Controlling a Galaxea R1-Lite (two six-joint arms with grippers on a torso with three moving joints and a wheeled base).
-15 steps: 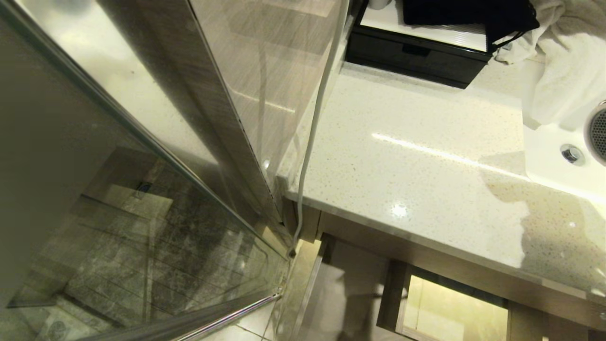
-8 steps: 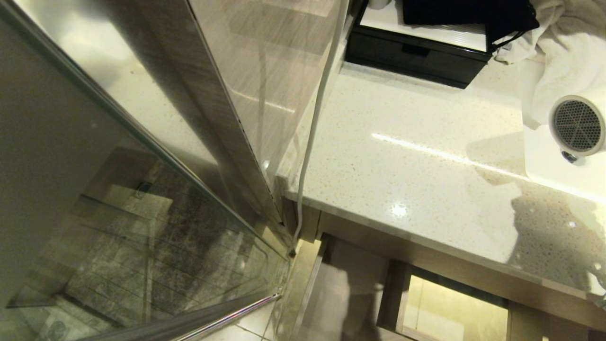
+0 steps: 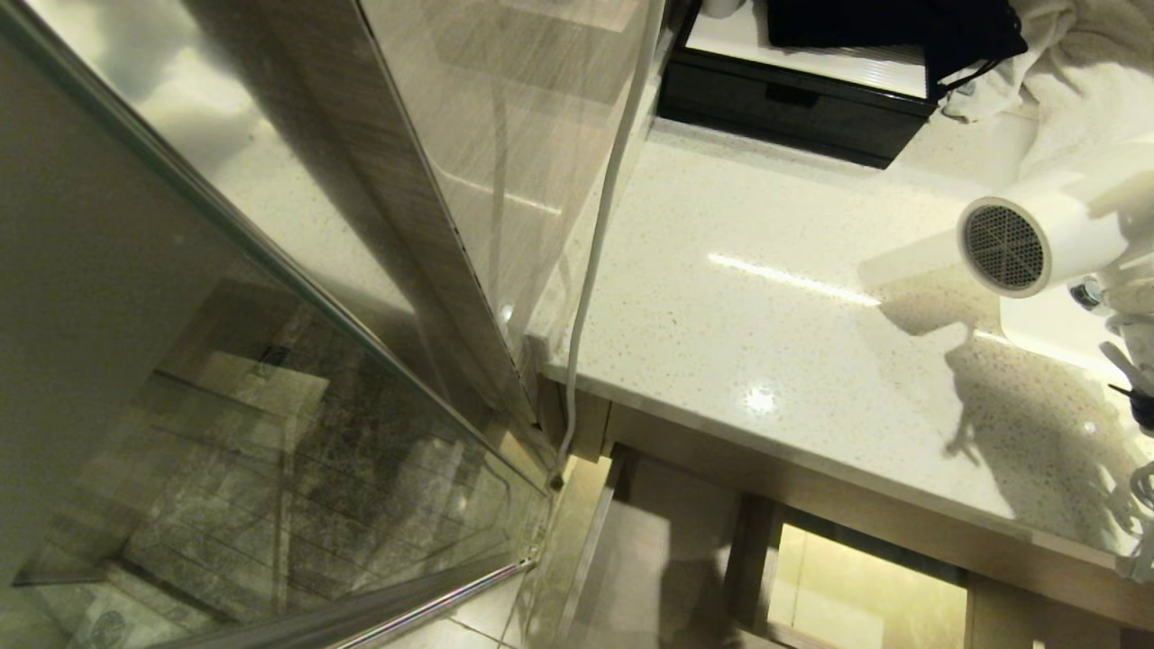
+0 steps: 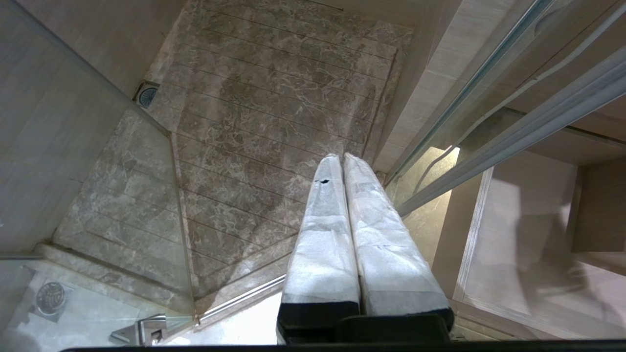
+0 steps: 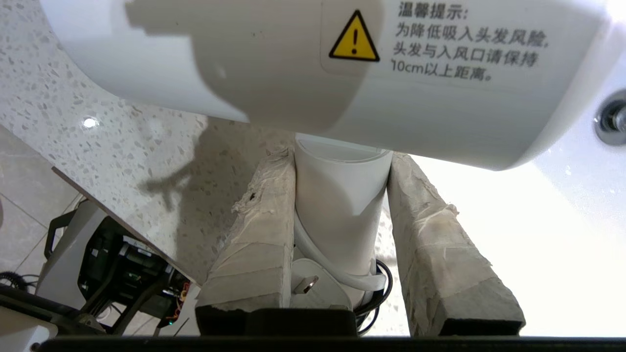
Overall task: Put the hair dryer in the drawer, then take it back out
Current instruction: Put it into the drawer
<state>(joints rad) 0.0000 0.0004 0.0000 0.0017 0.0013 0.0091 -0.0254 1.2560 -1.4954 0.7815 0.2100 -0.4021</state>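
Looking down from the head view, the white hair dryer (image 3: 1037,236) hangs in the air at the right edge, above the speckled countertop (image 3: 775,306) and beside the white sink (image 3: 1046,324), its round mesh grille turned toward the camera and its shadow falling on the stone. A white cable (image 3: 599,225) runs down the glass partition (image 3: 505,153), a black box (image 3: 793,99) sits at the back of the counter, and a white towel (image 3: 1073,63) lies bunched near it. Below the counter edge the drawer (image 3: 856,586) stands pulled out, its pale interior showing. From the left wrist view, the left gripper (image 4: 342,159) points down at a marble shower floor (image 4: 274,107), its wrapped fingers pressed together on nothing. From the right wrist view, the right gripper (image 5: 342,161) clamps the hair dryer's handle between its two taped fingers (image 5: 259,215), the barrel crossing above with a yellow warning label (image 5: 354,43), and the plug (image 5: 313,288) and coiled cord tucked at the handle's base.
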